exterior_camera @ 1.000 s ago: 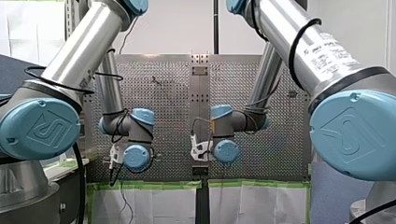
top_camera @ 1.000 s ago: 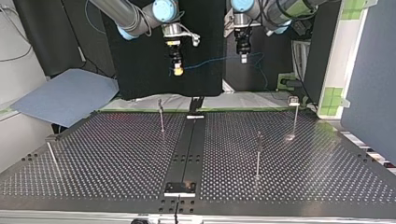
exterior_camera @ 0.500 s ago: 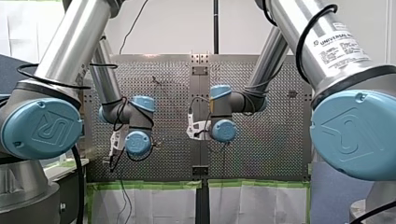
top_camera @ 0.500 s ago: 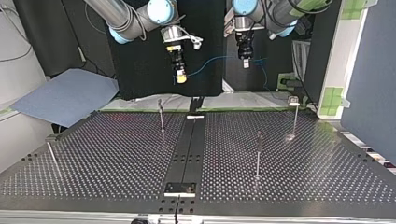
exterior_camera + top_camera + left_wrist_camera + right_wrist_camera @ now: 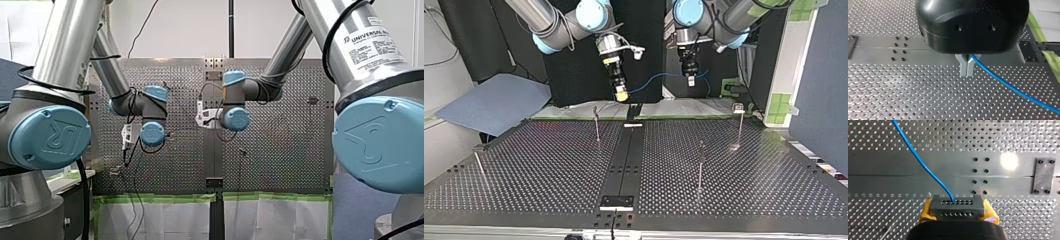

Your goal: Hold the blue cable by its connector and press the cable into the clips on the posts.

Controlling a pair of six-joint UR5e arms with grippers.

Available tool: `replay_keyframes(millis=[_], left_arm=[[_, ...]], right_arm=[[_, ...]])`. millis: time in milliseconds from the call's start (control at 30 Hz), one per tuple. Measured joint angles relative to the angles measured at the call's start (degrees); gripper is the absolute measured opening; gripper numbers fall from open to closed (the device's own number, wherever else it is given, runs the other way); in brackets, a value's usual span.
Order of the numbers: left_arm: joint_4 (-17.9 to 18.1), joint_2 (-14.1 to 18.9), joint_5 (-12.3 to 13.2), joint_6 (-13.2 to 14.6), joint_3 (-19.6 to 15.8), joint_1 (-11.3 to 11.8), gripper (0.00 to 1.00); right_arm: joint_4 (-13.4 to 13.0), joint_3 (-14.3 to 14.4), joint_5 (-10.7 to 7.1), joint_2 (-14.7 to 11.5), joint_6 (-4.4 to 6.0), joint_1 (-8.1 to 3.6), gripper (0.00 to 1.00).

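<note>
Our right pincer (image 5: 958,212) is clamped on the grey connector (image 5: 957,206), with a yellow pad on each flank of it, and the blue cable (image 5: 923,162) runs out of the connector's face. Our left pincer (image 5: 967,67) has its metal fingers pressed together on the same cable further along. So the holding part of the job looks done.

Both pincers hang near the end of the centre strip (image 5: 624,160) of the surface (image 5: 549,165) that lies closest to the arms, well above it. The cable sags in the air between them.

The pressing part, we judge, has not begun. The four posts (image 5: 700,165) stand on either side of the strip, two fairly near it and two well away. None of them has cable at its top, as far as we can see. Every one of the clips (image 5: 738,107) is yet to be filled, and the cable must first come down to post height.
</note>
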Motion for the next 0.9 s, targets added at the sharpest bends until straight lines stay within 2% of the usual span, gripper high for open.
replay_keyframes(millis=[167, 333, 533, 767, 900], left_arm=[[-2.32, 2.35, -1.14, -0.42, 1.09, 1.57, 0.0], [-4.8, 4.84, -0.7, -1.49, 2.45, 2.76, 0.0], [-7.72, 7.89, -0.39, -1.46, 3.74, 4.09, 0.0], [-11.48, 9.34, 2.67, -1.46, 6.8, 7.43, 0.0], [-13.6, 10.93, 4.05, -2.03, 8.89, 8.33, 0.0]], right_arm=[[1.47, -1.88, -0.28, 0.09, 0.24, -0.01, 0.0], [3.06, -3.92, -0.34, 0.67, 0.32, 0.03, 0.0], [4.96, -6.98, -0.69, 2.14, 0.35, 0.32, 0.0], [6.93, -10.39, -1.38, 2.62, 0.29, 0.38, 0.0], [8.11, -11.62, -1.4, 2.68, 0.0, 0.29, 0.0]])
